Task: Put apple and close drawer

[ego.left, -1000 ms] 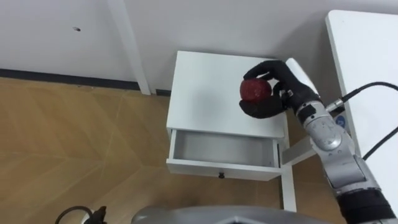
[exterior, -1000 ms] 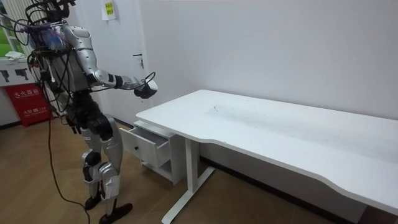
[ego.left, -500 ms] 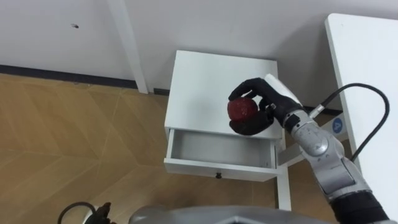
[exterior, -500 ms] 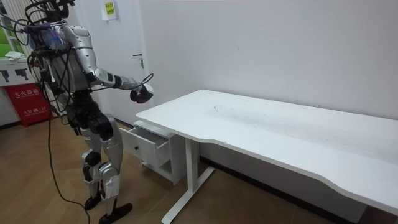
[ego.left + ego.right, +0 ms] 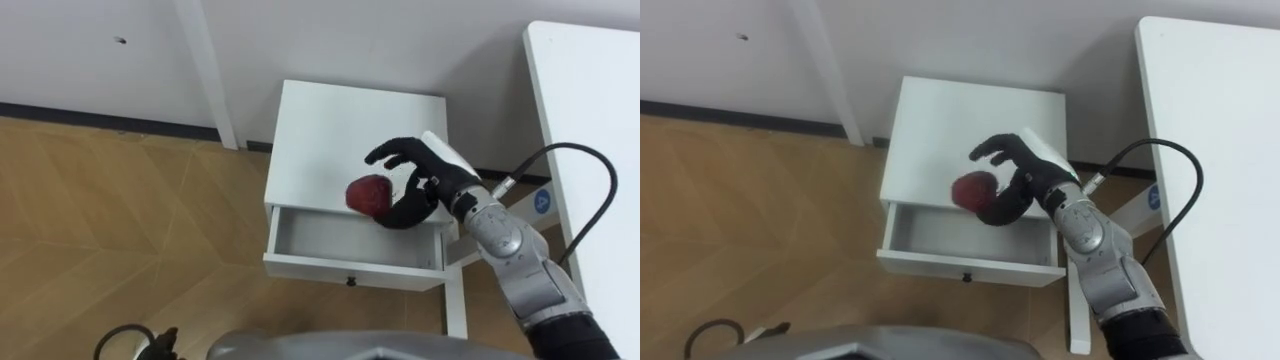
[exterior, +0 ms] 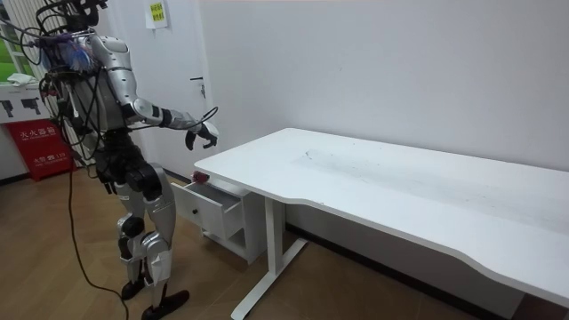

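Observation:
A red apple [image 5: 368,193] is in the air over the front edge of the white nightstand [image 5: 330,125], just above its open drawer [image 5: 350,240]. In the room view the apple [image 6: 201,178] shows well below my right hand [image 6: 203,133], level with the drawer [image 6: 213,206]. The fingers of my right hand [image 5: 415,175] are spread and no longer touch the fruit. The drawer's inside looks bare and grey, and its front panel [image 5: 350,270] carries a small dark knob. In the right eye view the apple [image 5: 973,190] sits left of the hand [image 5: 1025,172].
The white desk [image 5: 590,120] runs along my right, its leg [image 5: 458,300] close beside the drawer. A white door frame [image 5: 205,70] stands left of the nightstand on the wall. Wooden floor [image 5: 120,230] spreads to the left. In the room view I stand facing the nightstand.
My right hand carried the apple down and left from over the nightstand top toward the drawer, then opened its fingers. The apple has left the hand and drops toward the drawer.

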`<state>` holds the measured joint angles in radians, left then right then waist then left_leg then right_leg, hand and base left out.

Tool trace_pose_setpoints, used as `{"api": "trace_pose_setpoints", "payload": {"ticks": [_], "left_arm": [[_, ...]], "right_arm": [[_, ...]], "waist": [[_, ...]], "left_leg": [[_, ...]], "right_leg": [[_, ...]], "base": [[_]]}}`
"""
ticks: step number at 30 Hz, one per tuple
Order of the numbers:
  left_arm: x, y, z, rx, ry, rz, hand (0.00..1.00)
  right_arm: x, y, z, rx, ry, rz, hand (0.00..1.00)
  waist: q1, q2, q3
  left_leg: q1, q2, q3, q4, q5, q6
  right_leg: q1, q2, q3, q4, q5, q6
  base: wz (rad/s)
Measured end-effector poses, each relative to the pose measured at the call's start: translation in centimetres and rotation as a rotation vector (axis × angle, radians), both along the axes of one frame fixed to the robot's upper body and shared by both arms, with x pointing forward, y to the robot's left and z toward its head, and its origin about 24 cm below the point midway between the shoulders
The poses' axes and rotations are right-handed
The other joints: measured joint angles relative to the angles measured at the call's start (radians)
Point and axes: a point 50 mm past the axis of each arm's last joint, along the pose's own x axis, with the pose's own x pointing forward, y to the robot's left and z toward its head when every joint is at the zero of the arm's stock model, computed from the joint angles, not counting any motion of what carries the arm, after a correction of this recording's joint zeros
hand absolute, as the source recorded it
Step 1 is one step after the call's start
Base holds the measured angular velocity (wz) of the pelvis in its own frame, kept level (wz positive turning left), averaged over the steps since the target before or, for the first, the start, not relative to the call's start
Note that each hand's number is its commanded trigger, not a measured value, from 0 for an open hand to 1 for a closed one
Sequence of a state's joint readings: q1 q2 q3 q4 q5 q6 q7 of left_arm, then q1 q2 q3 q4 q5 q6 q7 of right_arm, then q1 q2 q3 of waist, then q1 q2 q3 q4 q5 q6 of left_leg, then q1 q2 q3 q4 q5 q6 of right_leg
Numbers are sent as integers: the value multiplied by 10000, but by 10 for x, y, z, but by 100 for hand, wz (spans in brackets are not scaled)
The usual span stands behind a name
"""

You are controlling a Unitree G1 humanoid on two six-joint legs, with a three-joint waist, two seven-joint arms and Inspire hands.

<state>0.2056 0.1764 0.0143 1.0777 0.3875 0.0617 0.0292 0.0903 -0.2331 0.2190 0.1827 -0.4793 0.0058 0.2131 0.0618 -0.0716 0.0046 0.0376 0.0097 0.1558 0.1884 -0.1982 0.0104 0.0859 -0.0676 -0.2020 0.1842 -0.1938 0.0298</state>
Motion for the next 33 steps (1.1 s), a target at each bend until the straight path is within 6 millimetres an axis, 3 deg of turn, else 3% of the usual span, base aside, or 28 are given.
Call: {"api": "trace_pose_setpoints", "payload": {"ticks": [25,31,33], "left_arm": [[4,-2,1,7,-220,-11,0],[-5,-1,1,152,-151,268,0],[-4,-1,0,132,-85,304,0]], "right_arm": [[-4,-2,-6,-21,350,-97,0],[-23,-22,-30,-246,1422,-986,0],[-39,-42,-54,-573,2414,-2059,0]], "waist": [[-29,65,-2],[-71,139,-53],[-144,261,-32]], "left_leg": [[1,-1,1,9,0,0],[-20,-14,3,218,-58,65],[-206,3,14,722,-291,164]], "right_leg": [[-14,-7,13,11,0,0],[63,-51,-4,75,-1,2],[-34,-181,-173,531,-99,119]], "base": [[0],[4],[14]]}}
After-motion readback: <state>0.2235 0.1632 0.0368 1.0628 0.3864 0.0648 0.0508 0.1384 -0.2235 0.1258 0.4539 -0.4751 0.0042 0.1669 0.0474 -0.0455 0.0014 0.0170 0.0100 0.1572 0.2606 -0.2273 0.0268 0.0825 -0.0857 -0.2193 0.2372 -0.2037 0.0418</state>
